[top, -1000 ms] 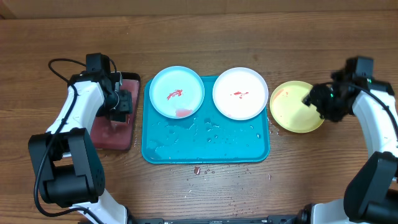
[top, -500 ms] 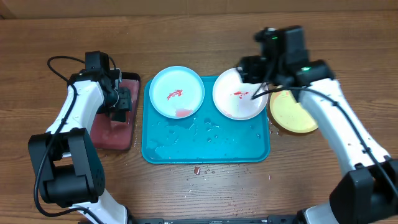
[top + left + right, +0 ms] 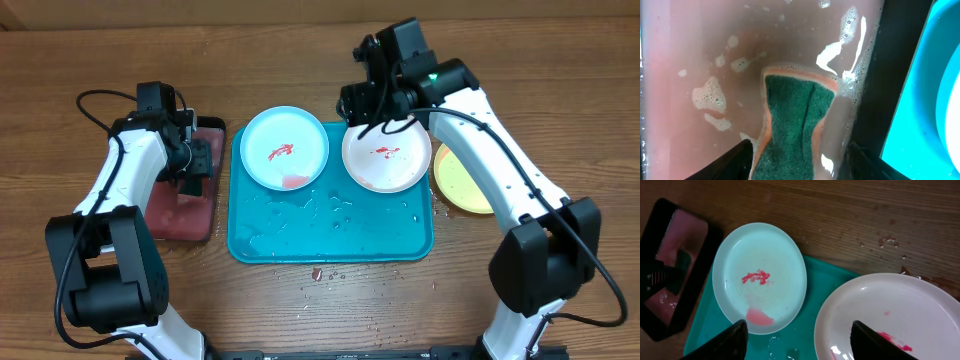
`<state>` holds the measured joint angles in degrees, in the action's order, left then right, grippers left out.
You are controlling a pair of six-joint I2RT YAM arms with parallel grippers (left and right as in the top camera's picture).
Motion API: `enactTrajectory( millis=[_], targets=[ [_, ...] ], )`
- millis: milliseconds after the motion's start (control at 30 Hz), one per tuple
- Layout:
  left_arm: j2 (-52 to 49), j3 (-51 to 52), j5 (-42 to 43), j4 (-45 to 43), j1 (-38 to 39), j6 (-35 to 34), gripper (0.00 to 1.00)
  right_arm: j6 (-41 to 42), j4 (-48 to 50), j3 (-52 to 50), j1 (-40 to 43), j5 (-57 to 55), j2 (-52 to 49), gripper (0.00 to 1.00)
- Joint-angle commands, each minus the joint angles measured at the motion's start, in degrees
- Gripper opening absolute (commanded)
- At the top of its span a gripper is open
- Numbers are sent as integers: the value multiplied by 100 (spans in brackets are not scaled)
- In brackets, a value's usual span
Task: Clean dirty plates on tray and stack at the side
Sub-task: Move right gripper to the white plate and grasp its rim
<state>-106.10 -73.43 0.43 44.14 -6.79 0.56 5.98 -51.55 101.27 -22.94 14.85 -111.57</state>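
Observation:
The turquoise tray (image 3: 330, 225) holds the light blue plate (image 3: 285, 148) and the white plate (image 3: 387, 158), both with red smears. The yellow-green plate (image 3: 462, 182) lies on the table right of the tray, partly under my right arm. My right gripper (image 3: 366, 104) is open and empty, above the tray's back edge between the two plates; its view shows the light blue plate (image 3: 760, 275), the white plate (image 3: 890, 315) and the tray (image 3: 820, 280). My left gripper (image 3: 797, 150) is open, its fingers on either side of a green sponge (image 3: 797, 115) in pinkish liquid.
The black-rimmed tray of pinkish soapy liquid (image 3: 185, 210) stands left of the turquoise tray, which shows at the right of the left wrist view (image 3: 920, 100). Water drops lie on the turquoise tray's front half. Small red spots mark the table in front (image 3: 317, 272).
My right arm has swung left from over the yellow-green plate to above the tray's back edge, still covering part of that plate. The left arm has not moved.

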Motion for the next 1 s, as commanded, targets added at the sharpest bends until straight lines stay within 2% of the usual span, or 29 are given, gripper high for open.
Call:
enactTrajectory(
  millis=[0, 200, 600, 700, 967],
  targets=[
    [116, 33, 109, -2, 7, -44, 61, 0, 48, 96, -188, 111, -474, 65],
    [114, 33, 109, 31, 7, -79, 61, 186, 466, 96, -339, 114, -1318, 62],
    [114, 33, 109, 42, 7, -79, 61, 463, 562, 96, -570, 138, -1838, 53],
    [114, 33, 109, 42, 7, -79, 61, 476, 564, 96, -671, 136, -1845, 47],
    [114, 33, 109, 44, 7, -79, 61, 654, 210, 96, -809, 133, -1843, 23]
  ],
)
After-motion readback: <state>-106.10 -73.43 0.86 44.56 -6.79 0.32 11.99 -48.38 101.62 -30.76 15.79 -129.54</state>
